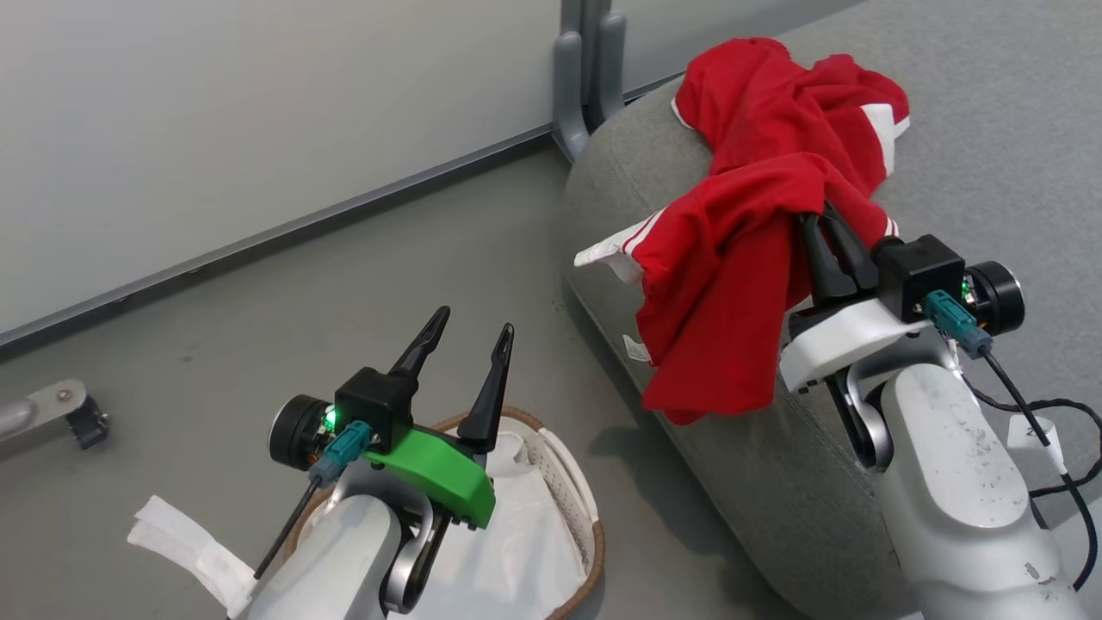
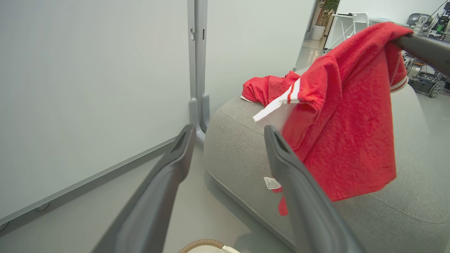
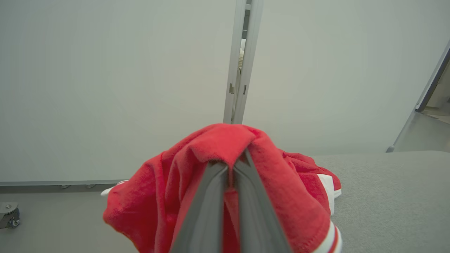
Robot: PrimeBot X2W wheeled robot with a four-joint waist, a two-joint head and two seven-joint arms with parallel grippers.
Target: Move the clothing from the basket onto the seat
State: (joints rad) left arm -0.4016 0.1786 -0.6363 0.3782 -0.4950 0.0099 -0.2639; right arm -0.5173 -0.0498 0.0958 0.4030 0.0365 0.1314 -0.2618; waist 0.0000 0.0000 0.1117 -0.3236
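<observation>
Hovering at lower left, the left gripper [image 1: 475,320] is spread wide above the basket [image 1: 594,534]. At right, the right gripper [image 1: 831,241] clenches a red shirt [image 1: 715,293] hanging over the edge of the seat [image 1: 990,129]; a second shirt [image 1: 775,95] lies on it, upper right.

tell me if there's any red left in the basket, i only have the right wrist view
observer: No red shows in the basket. The head view has its white sheet there, with the left arm covering part.
operator: where's the left gripper
observer: The left gripper is open and holds nothing, above the basket.
operator: how's my shirt lying on the seat
observer: The held shirt, clamped in the right gripper, hangs down the rounded side of the seat; the other shirt lies on top.
</observation>
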